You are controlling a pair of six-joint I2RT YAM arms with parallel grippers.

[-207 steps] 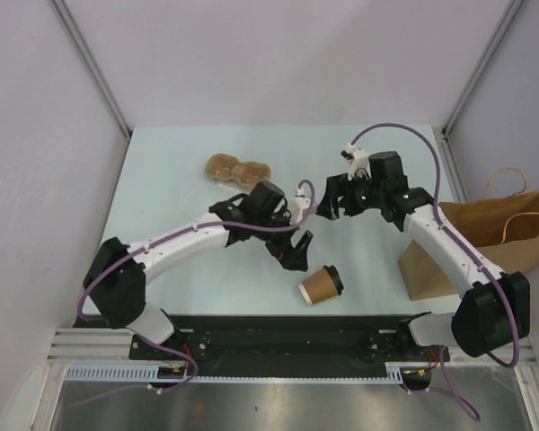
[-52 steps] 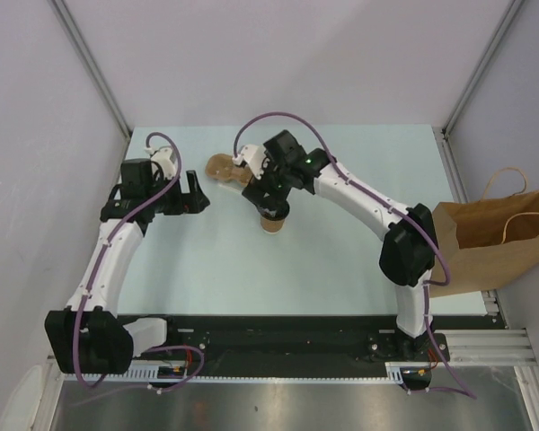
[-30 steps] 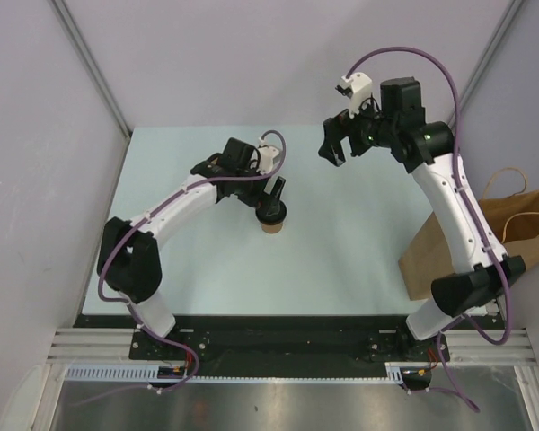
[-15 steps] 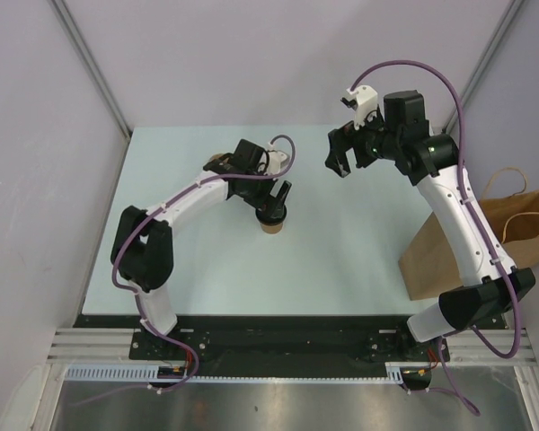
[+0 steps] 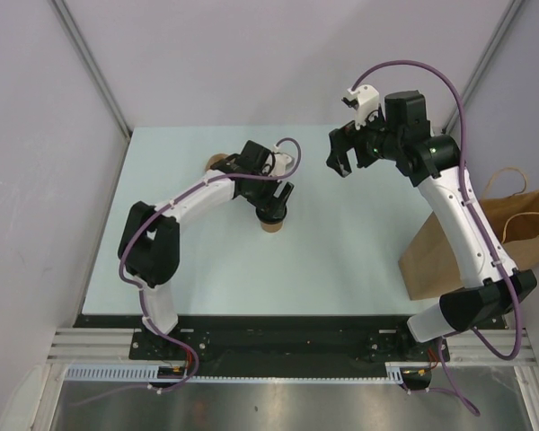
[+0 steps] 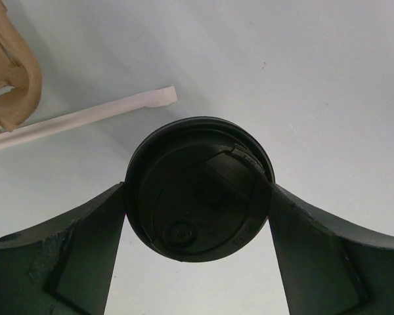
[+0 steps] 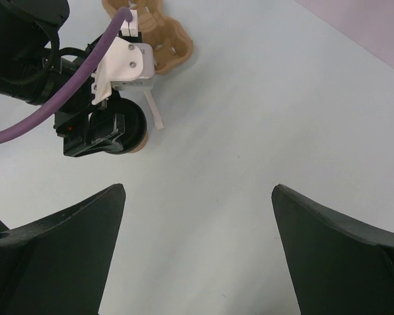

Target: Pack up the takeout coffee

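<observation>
Lab test booth, plain walls (image 5: 278,63), pale table (image 5: 341,260)

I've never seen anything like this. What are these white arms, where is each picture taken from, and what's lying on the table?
These are two robot arms bolted to a pale table, each ending in a two-finger gripper. One picture looks down from above; the others come from a camera on each wrist, so the dark shapes are that arm's own fingers. The left gripper clasps the black lid of the takeout coffee, which stands on the table. The right gripper hangs open, empty. Beside the cup lie a pulp cup carrier and a thin white stick. A brown paper bag sits at the table's right edge.
</observation>
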